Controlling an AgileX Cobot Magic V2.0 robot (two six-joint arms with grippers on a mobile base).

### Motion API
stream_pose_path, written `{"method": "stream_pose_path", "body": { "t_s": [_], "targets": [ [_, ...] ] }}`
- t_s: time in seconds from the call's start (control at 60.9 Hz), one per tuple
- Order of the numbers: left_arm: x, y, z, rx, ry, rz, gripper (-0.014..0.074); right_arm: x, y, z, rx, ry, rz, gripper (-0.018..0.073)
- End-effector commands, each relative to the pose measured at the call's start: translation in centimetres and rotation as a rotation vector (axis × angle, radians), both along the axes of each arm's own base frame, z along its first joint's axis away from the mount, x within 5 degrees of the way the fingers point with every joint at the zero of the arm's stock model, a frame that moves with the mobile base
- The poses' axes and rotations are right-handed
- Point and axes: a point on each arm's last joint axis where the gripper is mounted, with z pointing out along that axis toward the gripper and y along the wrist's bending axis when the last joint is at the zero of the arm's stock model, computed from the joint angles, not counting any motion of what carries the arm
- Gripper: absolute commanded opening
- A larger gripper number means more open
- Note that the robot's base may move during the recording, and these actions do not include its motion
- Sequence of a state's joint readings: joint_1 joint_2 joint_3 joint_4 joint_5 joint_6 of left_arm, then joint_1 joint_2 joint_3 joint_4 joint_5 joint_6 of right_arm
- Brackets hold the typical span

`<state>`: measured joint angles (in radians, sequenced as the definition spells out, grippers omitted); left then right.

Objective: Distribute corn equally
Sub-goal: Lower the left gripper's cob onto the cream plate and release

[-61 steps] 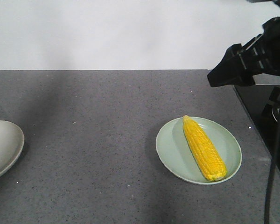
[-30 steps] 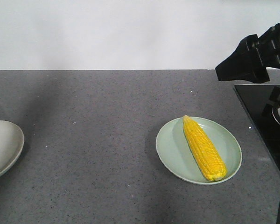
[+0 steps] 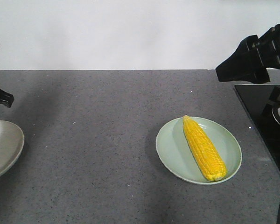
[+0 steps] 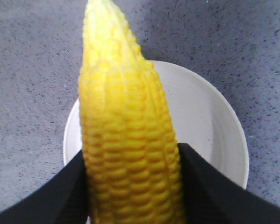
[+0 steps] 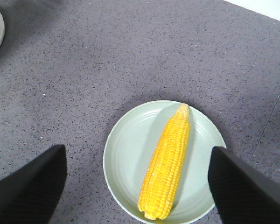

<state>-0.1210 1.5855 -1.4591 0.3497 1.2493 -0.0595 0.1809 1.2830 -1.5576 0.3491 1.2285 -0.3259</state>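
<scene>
The left gripper [image 4: 133, 186] clamps a stiff, firm corn cob [image 4: 123, 130] at its thick middle, over the white plate [image 4: 210, 121]; the right gripper [image 5: 135, 186] is wide open, empty.

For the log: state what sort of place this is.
Probably a kitchen counter: a speckled grey countertop, a black glass cooktop at its right end, and plates, a green plate holding corn.

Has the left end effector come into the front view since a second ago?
Yes. The left end effector now shows at the left edge, just above the white plate, where only countertop showed earlier. It holds a corn cob.
</scene>
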Motion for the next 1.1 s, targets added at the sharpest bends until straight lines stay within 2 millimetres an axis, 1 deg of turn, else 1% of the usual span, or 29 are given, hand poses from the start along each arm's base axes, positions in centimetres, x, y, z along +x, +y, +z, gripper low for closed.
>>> {"method": "stream_pose_path", "body": {
  "t_s": [0.0, 0.164, 0.312, 0.476, 0.575, 0.657, 0.904, 1.002, 1.084],
  "targets": [
    [0.2, 1.0, 0.4, 0.022, -0.019, 0.054, 0.0059, -0.4, 0.0, 1.5, 0.036, -0.085, -0.006, 0.0588],
    [0.7, 2.8, -2.1, 0.026, 0.05, 0.111, 0.0059, -0.4, -0.1, 1.6, 0.035, -0.086, -0.007, 0.0588],
    [0.6, 3.0, -3.9, 0.001, 0.056, 0.104, 0.0062, -0.4, -0.1, 1.6, 0.039, -0.097, -0.011, 0.0588],
    [0.6, 2.9, -5.0, -0.012, 0.038, 0.101, 0.008, -0.3, -0.1, 1.7, 0.04, -0.101, -0.012, 0.0588],
    [0.6, 3.1, -5.3, -0.016, 0.033, 0.11, 0.0118, -0.3, -0.1, 1.7, 0.04, -0.101, -0.012, 0.0588],
    [0.6, 3.1, -5.3, -0.016, 0.035, 0.111, 0.0181, -0.3, -0.1, 1.6, 0.04, -0.099, -0.011, 0.0588],
    [0.6, 3.1, -5.2, -0.017, 0.033, 0.114, 0.0465, -0.3, -0.1, 1.6, 0.037, -0.099, -0.012, 0.0588],
    [0.6, 3.1, -5.2, -0.018, 0.032, 0.117, 0.0544, -0.3, -0.1, 1.6, 0.037, -0.099, -0.012, 0.0588],
    [0.6, 3.1, -5.2, -0.018, 0.032, 0.117, 0.0577, -0.3, -0.1, 1.6, 0.037, -0.099, -0.012, 0.0588]
  ]
}}
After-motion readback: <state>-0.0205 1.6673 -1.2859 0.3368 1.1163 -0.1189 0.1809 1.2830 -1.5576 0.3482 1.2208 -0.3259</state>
